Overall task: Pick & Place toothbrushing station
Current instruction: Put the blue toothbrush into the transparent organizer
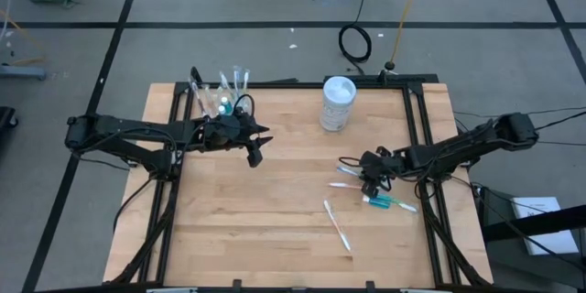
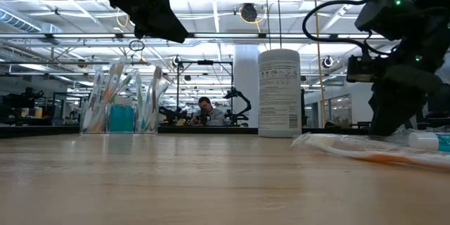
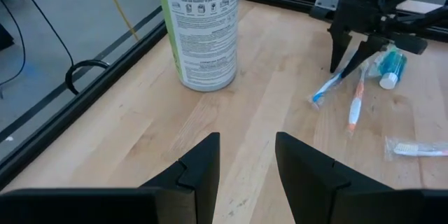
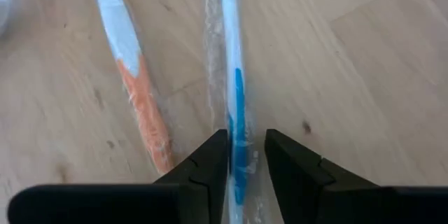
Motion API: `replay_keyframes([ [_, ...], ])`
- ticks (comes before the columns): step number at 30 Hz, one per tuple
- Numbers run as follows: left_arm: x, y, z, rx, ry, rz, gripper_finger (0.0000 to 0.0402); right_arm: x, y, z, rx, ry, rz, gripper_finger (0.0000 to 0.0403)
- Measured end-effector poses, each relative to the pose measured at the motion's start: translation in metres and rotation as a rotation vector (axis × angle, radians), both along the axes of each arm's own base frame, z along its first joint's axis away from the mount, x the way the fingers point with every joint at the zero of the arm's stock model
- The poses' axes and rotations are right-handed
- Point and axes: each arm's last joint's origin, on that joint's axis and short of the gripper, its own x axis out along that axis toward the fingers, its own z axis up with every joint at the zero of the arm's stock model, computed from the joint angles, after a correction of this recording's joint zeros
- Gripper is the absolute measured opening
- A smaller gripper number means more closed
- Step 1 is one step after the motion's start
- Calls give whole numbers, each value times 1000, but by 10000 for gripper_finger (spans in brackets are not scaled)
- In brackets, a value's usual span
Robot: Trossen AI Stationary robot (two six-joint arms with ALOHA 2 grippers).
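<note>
Right gripper: fingers straddling a wrapped blue toothbrush on the table, closing on it, at five o'clock from the white canister; orange toothbrush lying just beside. Left gripper: hovering empty, fingers parted. Clear cup sitting at eleven o'clock on the tabletop.

Robotics lab — taped floor, ceiling strip-lights

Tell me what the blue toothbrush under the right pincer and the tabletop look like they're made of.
Blue toothbrush: probably glossy white and blue plastic, sealed in a clear crinkly film wrapper that catches light. Tabletop: wood, likely butcher block, matte, with visible grain, plank seams and small dark knots.
</note>
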Motion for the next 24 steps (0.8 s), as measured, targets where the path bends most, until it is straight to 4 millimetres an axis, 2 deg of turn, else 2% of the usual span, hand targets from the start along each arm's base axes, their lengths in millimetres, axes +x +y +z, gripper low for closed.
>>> replay_keyframes([
  [5,0,0,0,3,0,-1,145,-1,-2,-2,-66,-3,105,85],
  [11,0,0,0,3,0,-2,145,6,-2,0,-164,-89,191,21],
  [14,0,0,0,4,0,-2,145,11,-2,3,-205,-148,237,13],
  [19,0,0,0,3,-1,-2,145,26,3,18,-370,-341,364,17],
  [24,0,0,0,-49,-22,28,145,42,14,50,-619,-680,551,10],
])
